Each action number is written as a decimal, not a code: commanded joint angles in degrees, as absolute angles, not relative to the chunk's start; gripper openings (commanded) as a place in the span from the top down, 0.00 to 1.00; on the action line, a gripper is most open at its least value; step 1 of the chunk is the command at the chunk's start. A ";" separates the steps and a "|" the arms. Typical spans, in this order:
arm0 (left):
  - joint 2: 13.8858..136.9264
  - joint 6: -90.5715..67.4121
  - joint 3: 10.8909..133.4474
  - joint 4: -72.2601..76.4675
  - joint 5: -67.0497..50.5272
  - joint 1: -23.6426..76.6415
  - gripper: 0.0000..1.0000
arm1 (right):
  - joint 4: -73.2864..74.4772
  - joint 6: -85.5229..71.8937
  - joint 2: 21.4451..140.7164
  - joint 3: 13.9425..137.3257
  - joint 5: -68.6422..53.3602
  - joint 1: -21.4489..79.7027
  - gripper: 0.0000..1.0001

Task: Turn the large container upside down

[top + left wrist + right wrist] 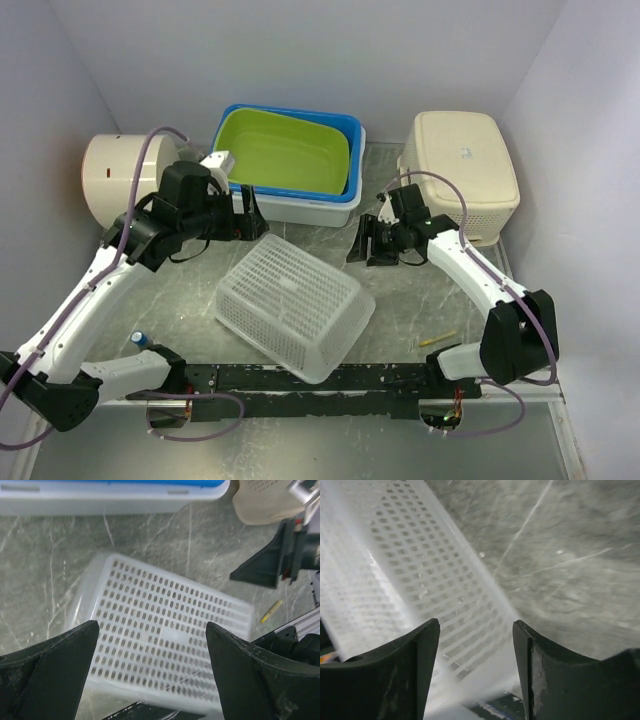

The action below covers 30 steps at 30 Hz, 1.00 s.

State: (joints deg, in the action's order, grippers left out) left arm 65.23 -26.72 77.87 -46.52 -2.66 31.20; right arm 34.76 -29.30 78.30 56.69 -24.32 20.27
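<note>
Holes cover the big white basket (289,300), which lies in the middle of the top view on the gray table (410,300). Its flat bottom faces up and its open side faces down, so the flip looks done. Its low edge is close to the black rail (300,378), maybe leaning on it. The left gripper (245,215) hangs just past the basket's upper left corner, fingers wide apart and holding nothing. The right gripper (365,245) sits near the upper right corner, not touching it. A green tub (290,150) is at the top.

From the left wrist, the basket's bottom (170,610) fills the middle of the frame. The left gripper (152,627) is spread wide above it. A yellow stick (271,611) lies at the right.

From the right wrist, the basket's side (395,555) slants down the left half, a bit blurry. The right gripper (476,625) has its fingers apart with nothing in between.

The basket looks light, thin and a little bendy, and smooth enough to slip. A pinch on the rim or a side wall would likely hold best.
</note>
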 commanded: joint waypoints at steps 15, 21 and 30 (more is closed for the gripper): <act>63.75 -23.46 56.30 -41.32 -8.77 24.75 0.01 | 47.35 -29.55 61.01 58.68 -9.52 20.30 0.16; 68.73 -18.94 51.25 -34.70 -14.98 23.50 0.00 | 48.82 -41.99 50.00 47.97 -26.74 20.39 0.12; 69.08 -23.75 46.24 -33.56 -21.07 23.20 0.00 | 25.90 -57.92 44.16 26.48 -43.17 20.82 0.09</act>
